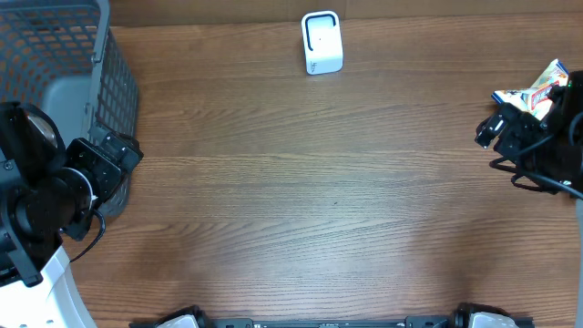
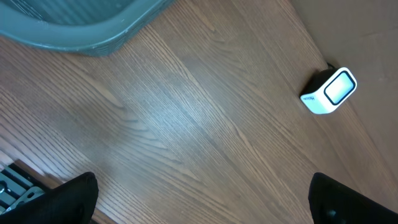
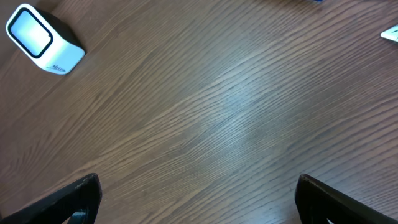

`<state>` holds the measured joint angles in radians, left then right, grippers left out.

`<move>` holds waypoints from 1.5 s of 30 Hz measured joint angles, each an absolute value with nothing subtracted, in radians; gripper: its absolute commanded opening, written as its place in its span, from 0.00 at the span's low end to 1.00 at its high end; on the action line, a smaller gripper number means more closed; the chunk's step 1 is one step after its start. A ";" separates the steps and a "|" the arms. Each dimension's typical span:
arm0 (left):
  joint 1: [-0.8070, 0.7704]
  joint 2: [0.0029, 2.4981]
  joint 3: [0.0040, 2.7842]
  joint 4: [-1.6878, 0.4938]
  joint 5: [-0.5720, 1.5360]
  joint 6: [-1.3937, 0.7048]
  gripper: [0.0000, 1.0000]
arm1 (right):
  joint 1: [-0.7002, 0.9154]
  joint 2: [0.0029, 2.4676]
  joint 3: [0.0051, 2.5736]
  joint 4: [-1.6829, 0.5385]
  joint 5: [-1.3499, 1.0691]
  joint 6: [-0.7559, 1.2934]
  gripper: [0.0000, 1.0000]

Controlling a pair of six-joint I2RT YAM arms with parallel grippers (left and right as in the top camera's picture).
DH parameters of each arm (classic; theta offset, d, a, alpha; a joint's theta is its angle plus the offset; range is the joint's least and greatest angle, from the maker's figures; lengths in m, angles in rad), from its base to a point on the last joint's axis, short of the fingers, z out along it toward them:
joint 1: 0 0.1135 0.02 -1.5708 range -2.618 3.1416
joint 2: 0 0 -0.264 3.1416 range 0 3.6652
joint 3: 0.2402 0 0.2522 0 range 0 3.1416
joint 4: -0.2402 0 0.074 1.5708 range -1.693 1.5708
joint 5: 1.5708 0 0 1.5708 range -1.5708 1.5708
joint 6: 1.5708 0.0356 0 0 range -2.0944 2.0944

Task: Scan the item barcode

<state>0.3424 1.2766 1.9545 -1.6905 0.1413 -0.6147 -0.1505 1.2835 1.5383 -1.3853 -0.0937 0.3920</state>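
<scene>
A white barcode scanner [image 1: 322, 43] with a dark window stands at the back middle of the wooden table; it also shows in the left wrist view [image 2: 328, 91] and the right wrist view [image 3: 43, 40]. The item, a yellow, white and red snack packet [image 1: 539, 88], lies at the far right edge, partly hidden behind my right arm. My right gripper [image 1: 487, 132] hovers just left of the packet, open and empty [image 3: 199, 200]. At the left side my left gripper [image 1: 127, 151] is next to the basket, also open with only bare wood between its fingers [image 2: 202, 202].
A grey mesh basket [image 1: 109, 82] fills the back left corner, its rim [image 2: 81, 31] showing in the left wrist view. A white corner of some object [image 3: 390, 34] peeks in at the right edge of the right wrist view. Brown wood table [image 1: 310, 200] spans the middle.
</scene>
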 measured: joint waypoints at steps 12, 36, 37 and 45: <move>0.342 1.277 1.954 -1.691 0.141 -0.615 1.00 | -0.151 1.288 1.538 -1.409 -0.094 0.392 1.00; 0.342 1.277 1.954 -1.691 0.141 -0.615 1.00 | -0.150 1.288 1.538 -1.440 -0.123 0.392 1.00; 0.342 1.277 1.954 -1.691 0.141 -0.615 1.00 | -0.150 1.288 1.538 -1.440 -0.123 0.392 1.00; 0.342 1.277 1.954 -1.691 0.141 -0.615 1.00 | -0.150 1.293 1.534 -1.370 -0.115 0.392 1.00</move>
